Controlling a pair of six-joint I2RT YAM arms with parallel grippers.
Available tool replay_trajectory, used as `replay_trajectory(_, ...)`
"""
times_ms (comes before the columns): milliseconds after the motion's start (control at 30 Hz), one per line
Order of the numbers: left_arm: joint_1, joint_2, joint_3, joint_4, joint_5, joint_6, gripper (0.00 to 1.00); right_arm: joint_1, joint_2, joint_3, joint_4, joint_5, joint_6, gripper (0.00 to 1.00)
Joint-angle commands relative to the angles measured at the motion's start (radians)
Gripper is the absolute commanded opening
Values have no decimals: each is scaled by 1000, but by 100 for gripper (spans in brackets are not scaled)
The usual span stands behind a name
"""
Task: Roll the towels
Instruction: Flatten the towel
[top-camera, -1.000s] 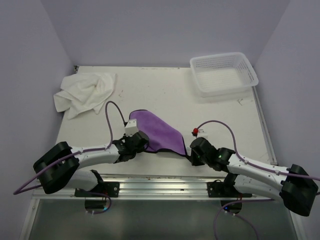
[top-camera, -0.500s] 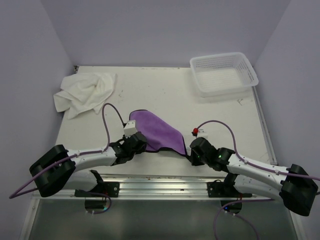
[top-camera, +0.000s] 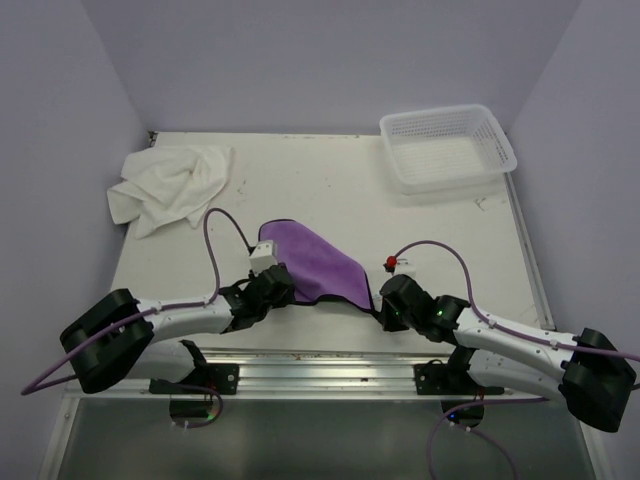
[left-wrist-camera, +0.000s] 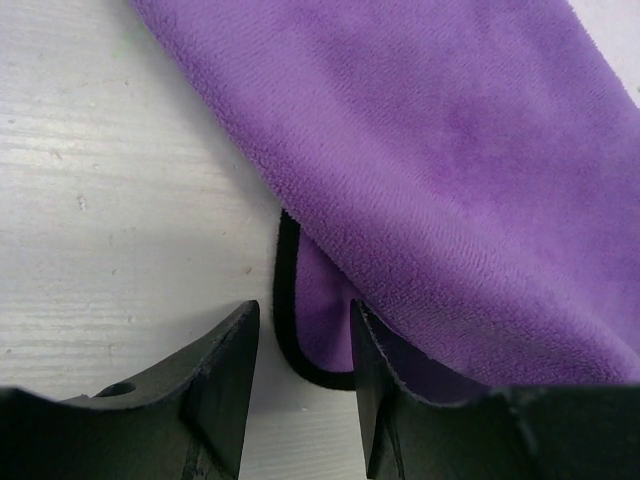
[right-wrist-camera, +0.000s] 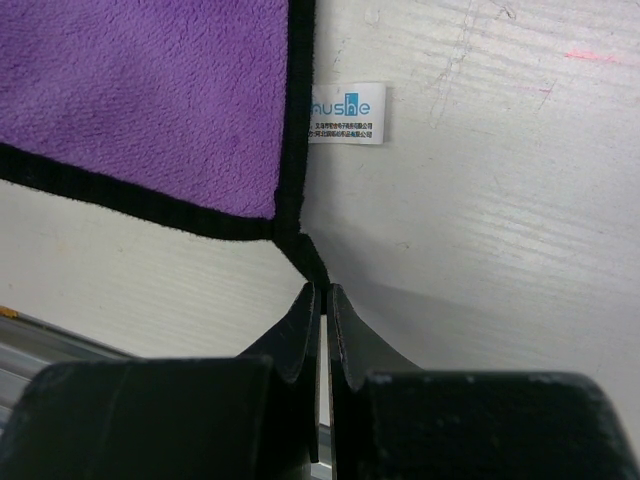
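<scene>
We have the purple towel (top-camera: 310, 265) at the tabletop's (top-camera: 330, 190) near edge and the white towel (top-camera: 170, 185) crumpled at the far left. Our right tool (right-wrist-camera: 323, 290) is pressed together on the very tip of the purple one's near-right corner, and our left tool (left-wrist-camera: 302, 320) is spread, straddling its near-left corner. Risk: that tip pinch looks shallow and could slip on a pull, and the left may catch only one layer, skewing the roll.

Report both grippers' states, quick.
Left gripper: open, jaws straddling a corner of the purple towel, not clamped.
Right gripper: shut on the purple towel's other corner.
</scene>
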Motion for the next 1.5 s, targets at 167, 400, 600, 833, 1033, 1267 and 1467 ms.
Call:
replay_trajectory(167, -1, 168, 24, 36, 49, 1, 38, 5, 6, -3, 37, 18, 18, 0)
replay_trajectory(400, -9, 170, 7, 16, 43, -14, 8, 5, -2, -18, 56, 29, 38, 0)
replay_trajectory(600, -9, 42, 10, -109, -11, -5, 0, 5, -48, 0, 11, 47, 39, 0)
replay_trajectory(833, -9, -199, 83, -336, -80, 4, 0, 5, -155, 138, -149, 121, -16, 0)
replay_trajectory(1033, -10, -447, 246, -522, -132, 36, 0, 5, -214, 377, -281, 190, -80, 0)
replay_trajectory(1267, -7, -553, 499, -668, -157, 56, 0, 5, -185, 671, -365, 190, -125, 0)
replay_trajectory(1467, -7, -620, 577, -741, -192, -20, 0, 7, -204, 810, -469, 215, -110, 0)
